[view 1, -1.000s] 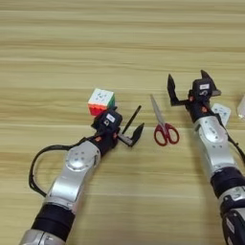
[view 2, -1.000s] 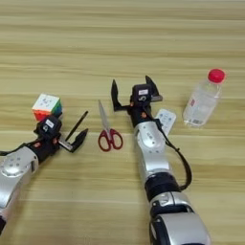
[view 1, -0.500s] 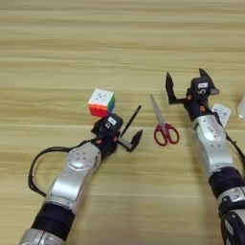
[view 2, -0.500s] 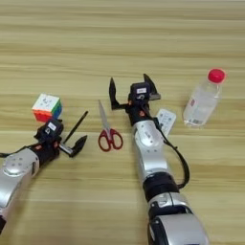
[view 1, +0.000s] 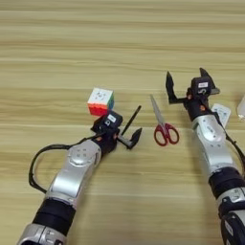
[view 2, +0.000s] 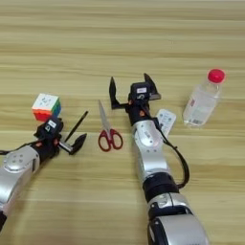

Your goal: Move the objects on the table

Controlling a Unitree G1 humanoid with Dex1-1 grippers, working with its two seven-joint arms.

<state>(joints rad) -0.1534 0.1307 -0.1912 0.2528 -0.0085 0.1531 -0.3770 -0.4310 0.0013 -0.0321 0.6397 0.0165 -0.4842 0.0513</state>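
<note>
The wooden counter [view 1: 57, 57] carries 5 small things in a loose row across its middle. Farthest left is the puzzle cube [view 1: 100, 101], sitting flat with its white face up and its red side toward the near edge. Just right of it and nearer lies the thin black pen [view 1: 131, 120], slanting from near-left to far-right. The red-handled scissors [view 1: 161, 125] lie to the right of the pen, blades closed and pointing far-left, red loops toward the near side. Further right, the white remote control [view 2: 164, 120] is partly hidden behind the right arm. Well to the right stands the clear plastic bottle [view 2: 203, 98], upright with its red cap on top.

The left gripper [view 1: 128, 138] sits low over the counter just near-right of the cube, with the pen between the cube and its outer finger. Its 2 black fingers are spread wide; whether either touches the pen cannot be told. It holds nothing that shows.

The right gripper [view 1: 189, 85] is raised on the far side of the scissors and left of the remote, its 2 fingers spread wide apart and pointing away, with nothing between them.
</note>
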